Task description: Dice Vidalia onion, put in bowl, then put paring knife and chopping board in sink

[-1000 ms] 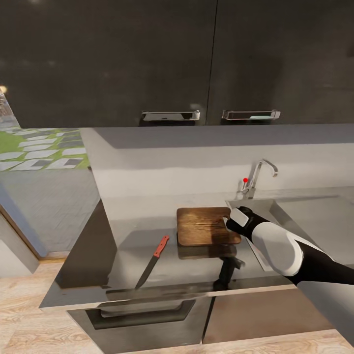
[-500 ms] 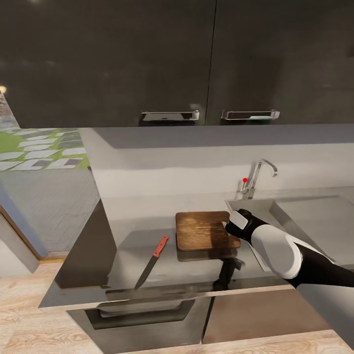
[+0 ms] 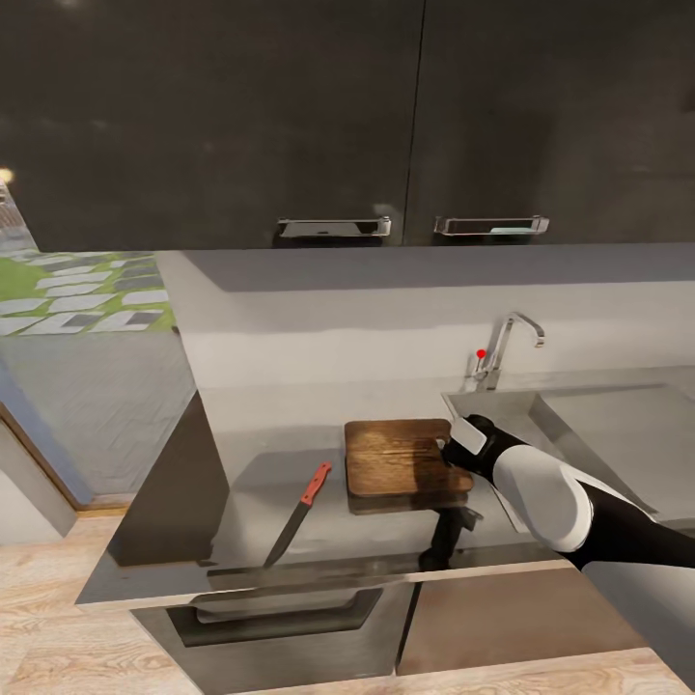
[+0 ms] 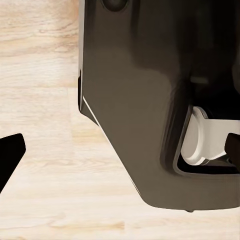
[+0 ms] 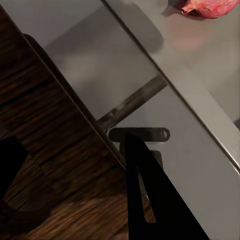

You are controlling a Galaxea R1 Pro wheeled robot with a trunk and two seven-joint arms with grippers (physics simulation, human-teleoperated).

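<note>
The dark brown chopping board [image 3: 391,454] hangs a little above the grey countertop [image 3: 251,434], casting a shadow under it. My right gripper [image 3: 454,448] is shut on its right edge, beside the sink [image 3: 502,405]. In the right wrist view one finger lies on the board [image 5: 45,165] and the other finger [image 5: 145,185] reaches down past its outer edge. The pinkish-red Vidalia onion [image 5: 210,6] lies in the basin past the rim. The paring knife [image 3: 299,514] lies on the countertop left of the board, with its orange-red handle pointing away from me. My left gripper [image 4: 120,155] is open over the wood floor. The bowl is out of view.
The chrome tap [image 3: 509,346] with its red knob stands behind the sink. Dark upper cabinets [image 3: 347,125] hang overhead. The countertop ends at a left edge [image 3: 183,434], and a drawer handle [image 3: 280,613] sits below the front edge. My base [image 4: 150,100] is close to the left gripper.
My right gripper and the board's right end have dropped slightly and come a little toward the front edge. The knife has not moved.
</note>
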